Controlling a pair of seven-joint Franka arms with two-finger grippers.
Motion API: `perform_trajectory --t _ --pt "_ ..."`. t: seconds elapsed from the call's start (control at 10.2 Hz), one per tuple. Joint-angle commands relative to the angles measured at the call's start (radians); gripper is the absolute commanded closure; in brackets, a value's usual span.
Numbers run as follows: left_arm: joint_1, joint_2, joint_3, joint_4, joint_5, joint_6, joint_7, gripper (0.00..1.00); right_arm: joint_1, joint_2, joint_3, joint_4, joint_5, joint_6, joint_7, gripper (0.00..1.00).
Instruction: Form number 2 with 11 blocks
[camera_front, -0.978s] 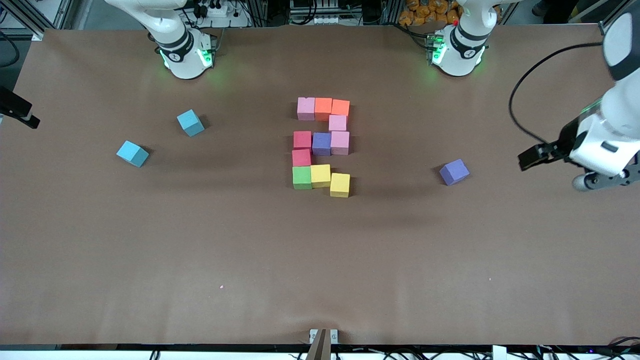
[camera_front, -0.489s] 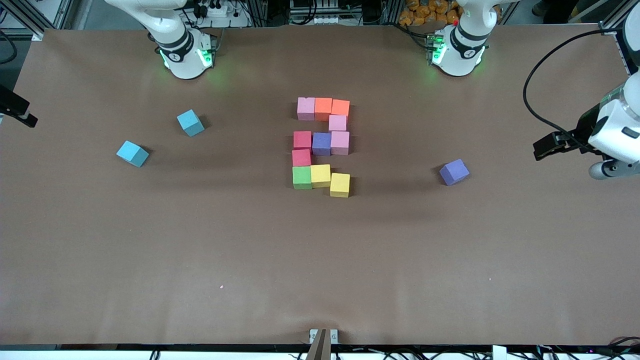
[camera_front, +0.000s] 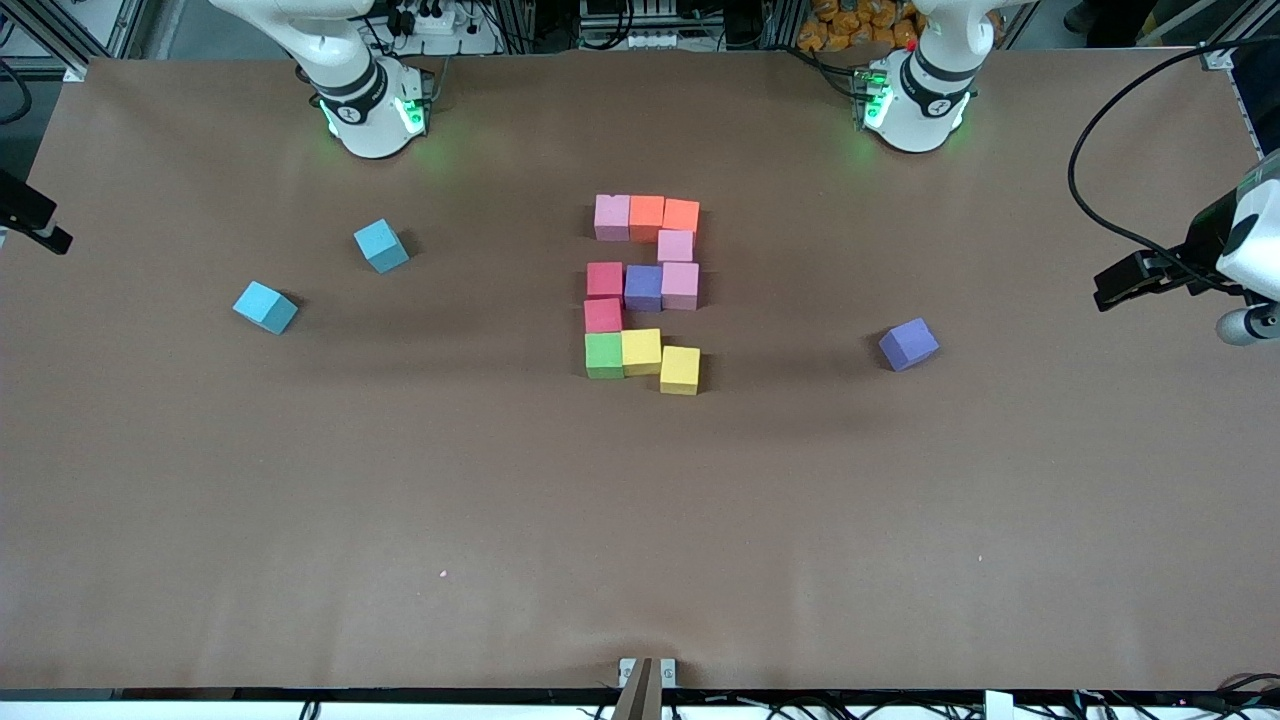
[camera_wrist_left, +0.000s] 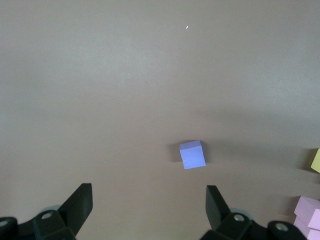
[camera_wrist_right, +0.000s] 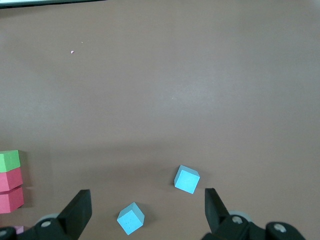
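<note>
Several blocks lie packed together mid-table in the shape of a 2. A pink block (camera_front: 612, 217) and two orange ones (camera_front: 663, 215) make the row nearest the bases. Below come pink (camera_front: 675, 245), then red (camera_front: 604, 280), purple (camera_front: 643, 287) and pink (camera_front: 680, 285), then red (camera_front: 602, 315), then green (camera_front: 603, 355) and two yellow (camera_front: 680, 369). My left gripper (camera_front: 1135, 277) (camera_wrist_left: 147, 200) hangs open and empty at the left arm's end of the table. My right gripper (camera_front: 35, 222) (camera_wrist_right: 146, 202) is open and empty at the right arm's end.
A lone purple cube (camera_front: 908, 344) (camera_wrist_left: 192, 154) sits between the figure and the left gripper. Two light-blue cubes (camera_front: 381, 245) (camera_front: 265, 306) lie toward the right arm's end, also in the right wrist view (camera_wrist_right: 187, 179) (camera_wrist_right: 130, 218). A bracket (camera_front: 646, 672) sits at the table's near edge.
The left arm has drawn back toward its end of the table, away from the lone purple cube. The right gripper has barely shifted. No block has moved.
</note>
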Motion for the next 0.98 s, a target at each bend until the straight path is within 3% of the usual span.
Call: perform_trajectory --t 0.0,0.2,0.29,0.39,0.49,0.88 --pt "0.011 -0.048 -0.015 -0.038 -0.009 -0.004 0.020 0.00 -0.011 0.003 0.005 0.017 0.013 -0.012 -0.008 0.00" --pt "0.001 -0.057 -0.015 -0.043 -0.021 -0.004 0.020 0.00 -0.011 0.004 0.005 0.017 0.013 -0.012 -0.008 0.00" --pt "-0.045 -0.070 0.017 -0.047 -0.024 -0.004 0.020 0.00 -0.011 0.003 0.005 0.017 0.013 -0.012 -0.008 0.00" --pt "-0.162 -0.089 0.128 -0.069 -0.025 -0.002 0.020 0.00 -0.011 0.003 0.005 0.017 0.013 -0.012 -0.008 0.00" --pt "-0.185 -0.089 0.150 -0.069 -0.029 -0.001 0.020 0.00 -0.011 0.003 0.005 0.017 0.013 -0.013 -0.008 0.00" --pt "-0.187 -0.075 0.150 -0.040 -0.042 -0.001 0.021 0.00 -0.013 0.001 0.004 0.017 0.012 -0.020 -0.010 0.00"
